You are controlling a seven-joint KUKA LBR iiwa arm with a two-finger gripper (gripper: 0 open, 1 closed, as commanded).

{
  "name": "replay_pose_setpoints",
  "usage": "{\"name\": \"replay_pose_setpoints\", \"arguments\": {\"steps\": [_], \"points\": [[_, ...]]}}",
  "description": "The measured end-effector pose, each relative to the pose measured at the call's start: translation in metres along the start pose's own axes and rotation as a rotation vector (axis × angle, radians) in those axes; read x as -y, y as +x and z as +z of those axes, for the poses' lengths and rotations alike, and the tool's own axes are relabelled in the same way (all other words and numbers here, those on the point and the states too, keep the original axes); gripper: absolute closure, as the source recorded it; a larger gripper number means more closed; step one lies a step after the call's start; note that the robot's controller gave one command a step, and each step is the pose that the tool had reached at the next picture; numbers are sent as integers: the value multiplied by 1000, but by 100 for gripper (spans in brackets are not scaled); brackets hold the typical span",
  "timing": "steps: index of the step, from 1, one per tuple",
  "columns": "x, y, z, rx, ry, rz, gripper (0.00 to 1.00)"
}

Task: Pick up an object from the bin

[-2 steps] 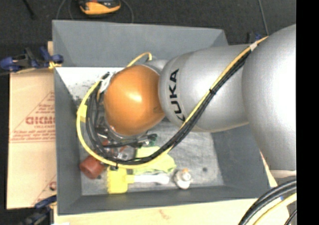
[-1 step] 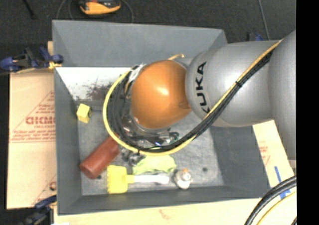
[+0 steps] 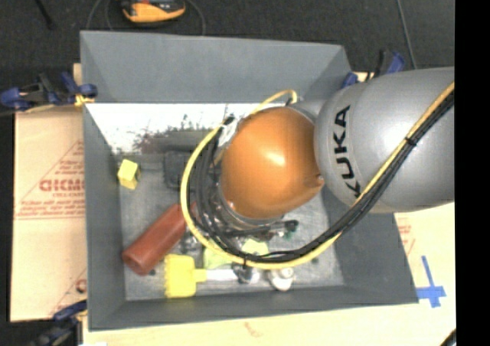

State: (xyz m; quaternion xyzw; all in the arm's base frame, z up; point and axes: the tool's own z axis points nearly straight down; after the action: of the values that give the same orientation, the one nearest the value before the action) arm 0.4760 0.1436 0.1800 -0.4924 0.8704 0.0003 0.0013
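A red-brown cylinder [image 3: 157, 241] lies slantwise in the bin's front left, its upper end reaching under the cables. Just in front of it sits a yellow block with a short stub [image 3: 182, 275]. A pale green flat piece [image 3: 256, 248] and a small white round thing [image 3: 281, 282] lie by the front wall, partly hidden by the cables. A dark grey block [image 3: 176, 167] rests near the back wall, left of the dome.
A small yellow cube [image 3: 128, 174] sits alone at the bin's left side. The arm with its orange dome and looped yellow and black cables hangs over the bin's middle and right, hiding whatever lies underneath.
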Motion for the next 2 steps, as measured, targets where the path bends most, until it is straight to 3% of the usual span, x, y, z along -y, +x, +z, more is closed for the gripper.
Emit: {"name": "replay_pose_setpoints", "arguments": {"steps": [1,2], "points": [[0,0,0,-1,-1,1,0],[29,-20,105,0,2,-530,100]]}}
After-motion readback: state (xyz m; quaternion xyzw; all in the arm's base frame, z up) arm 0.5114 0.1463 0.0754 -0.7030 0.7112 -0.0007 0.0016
